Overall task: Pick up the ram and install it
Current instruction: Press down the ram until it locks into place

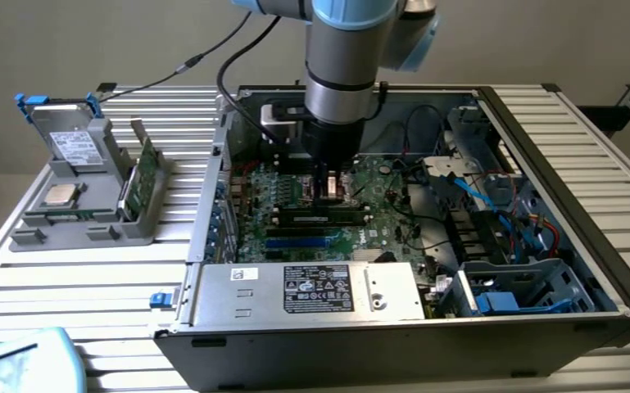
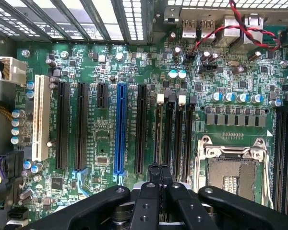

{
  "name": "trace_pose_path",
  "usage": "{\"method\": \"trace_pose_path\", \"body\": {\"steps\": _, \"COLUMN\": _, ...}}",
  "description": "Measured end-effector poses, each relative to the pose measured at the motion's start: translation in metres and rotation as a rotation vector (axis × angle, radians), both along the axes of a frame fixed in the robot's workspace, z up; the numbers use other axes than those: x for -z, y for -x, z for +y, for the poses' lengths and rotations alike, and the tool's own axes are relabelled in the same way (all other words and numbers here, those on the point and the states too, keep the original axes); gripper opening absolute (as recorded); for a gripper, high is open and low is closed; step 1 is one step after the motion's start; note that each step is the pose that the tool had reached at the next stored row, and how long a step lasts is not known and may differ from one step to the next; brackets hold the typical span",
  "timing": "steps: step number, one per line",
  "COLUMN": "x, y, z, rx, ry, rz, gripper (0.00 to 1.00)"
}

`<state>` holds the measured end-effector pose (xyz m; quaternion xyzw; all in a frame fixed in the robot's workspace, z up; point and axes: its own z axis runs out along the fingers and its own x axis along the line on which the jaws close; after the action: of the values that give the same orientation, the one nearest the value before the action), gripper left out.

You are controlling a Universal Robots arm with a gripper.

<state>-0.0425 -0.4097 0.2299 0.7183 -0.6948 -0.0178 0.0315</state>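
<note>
Ram, a long narrow green circuit stick with dark chips (image 1: 317,218), seems to lie along a black motherboard slot (image 2: 169,134) in the open grey computer case (image 1: 424,360), my clenched, empty-looking pincer (image 1: 331,187) poised above, likely for pressing it down.

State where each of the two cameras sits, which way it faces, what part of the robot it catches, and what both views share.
Exterior view: off the arm, raised in front of the open computer case, looking down into it; the arm comes down to the motherboard, with a grey parts holder at this view's left.
Wrist view: on the wrist, facing the motherboard close up; the shut gripper sits over the slots.
Shared: the motherboard, its blue slot and the CPU socket.
</note>
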Motion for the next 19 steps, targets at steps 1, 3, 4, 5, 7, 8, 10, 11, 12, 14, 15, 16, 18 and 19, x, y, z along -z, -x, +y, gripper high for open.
{"method": "trace_pose_path", "body": {"steps": 1, "x": 0.0000, "y": 0.0007, "z": 0.0000, "rx": 0.000, "ry": -0.0001, "rz": -0.0002, "gripper": 0.11}}
{"method": "trace_pose_path", "body": {"steps": 3, "x": 0.0000, "y": 0.0018, "z": 0.0000, "rx": 0.000, "ry": 0.0000, "rz": -0.0005, "gripper": 0.11}}
{"method": "trace_pose_path", "body": {"steps": 4, "x": 0.0000, "y": 0.0022, "z": 0.0000, "rx": 0.000, "ry": 0.0001, "rz": -0.0009, "gripper": 0.11}}
{"method": "trace_pose_path", "body": {"steps": 5, "x": 0.0002, "y": 0.0026, "z": 0.0001, "rx": 0.000, "ry": 0.0000, "rz": -0.0021, "gripper": 0.11}}
{"method": "trace_pose_path", "body": {"steps": 7, "x": 0.0003, "y": 0.0029, "z": 0.0000, "rx": 0.000, "ry": -0.0001, "rz": -0.0034, "gripper": 0.11}}
{"method": "trace_pose_path", "body": {"steps": 8, "x": 0.0003, "y": 0.0029, "z": 0.0001, "rx": 0.000, "ry": -0.0001, "rz": -0.0034, "gripper": 0.11}}
{"method": "trace_pose_path", "body": {"steps": 10, "x": 0.0007, "y": 0.0030, "z": 0.0000, "rx": 0.000, "ry": 0.0000, "rz": -0.0042, "gripper": 0.11}}
{"method": "trace_pose_path", "body": {"steps": 11, "x": 0.0011, "y": 0.0030, "z": 0.0000, "rx": 0.000, "ry": 0.0001, "rz": -0.0046, "gripper": 0.11}}
{"method": "trace_pose_path", "body": {"steps": 12, "x": 0.0015, "y": 0.0029, "z": 0.0000, "rx": 0.000, "ry": 0.0004, "rz": -0.0047, "gripper": 0.11}}
{"method": "trace_pose_path", "body": {"steps": 14, "x": 0.0026, "y": 0.0030, "z": 0.0000, "rx": 0.000, "ry": 0.0003, "rz": -0.0049, "gripper": 0.11}}
{"method": "trace_pose_path", "body": {"steps": 15, "x": 0.0032, "y": 0.0030, "z": 0.0000, "rx": 0.000, "ry": 0.0003, "rz": -0.0051, "gripper": 0.11}}
{"method": "trace_pose_path", "body": {"steps": 16, "x": 0.0038, "y": 0.0030, "z": 0.0000, "rx": 0.000, "ry": 0.0004, "rz": -0.0051, "gripper": 0.11}}
{"method": "trace_pose_path", "body": {"steps": 18, "x": 0.0050, "y": 0.0030, "z": 0.0000, "rx": 0.000, "ry": 0.0004, "rz": -0.0054, "gripper": 0.11}}
{"method": "trace_pose_path", "body": {"steps": 19, "x": 0.0054, "y": 0.0030, "z": -0.0001, "rx": 0.000, "ry": 0.0007, "rz": -0.0052, "gripper": 0.11}}
